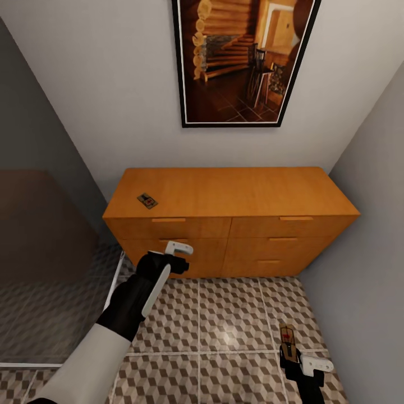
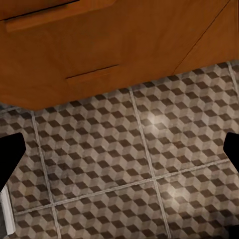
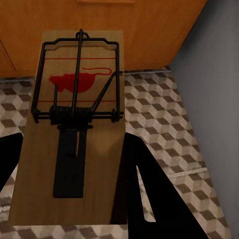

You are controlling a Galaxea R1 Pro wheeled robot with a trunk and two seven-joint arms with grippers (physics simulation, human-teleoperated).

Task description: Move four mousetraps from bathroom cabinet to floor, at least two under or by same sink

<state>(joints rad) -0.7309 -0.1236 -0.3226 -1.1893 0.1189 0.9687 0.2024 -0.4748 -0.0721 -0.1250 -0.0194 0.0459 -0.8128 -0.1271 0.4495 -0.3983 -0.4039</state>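
A: What's on the left?

B: The left claw (image 1: 180, 248) hangs spread wide in front of the low orange-brown wooden cabinet (image 1: 230, 221), above the cube-patterned brown and beige bathroom floor (image 1: 224, 325). Its wrist view looks past the dark fingertips (image 2: 10, 154) at tiles and drawer fronts.

A: And on the cabinet?

B: One small flat brown wooden mousetrap (image 1: 147, 200) lies near the top's left front corner.

A: The right side?

B: The right claw (image 1: 293, 359) is clamped on a second mousetrap (image 3: 74, 124), held low over the floor beside the grey wall (image 1: 370, 224).
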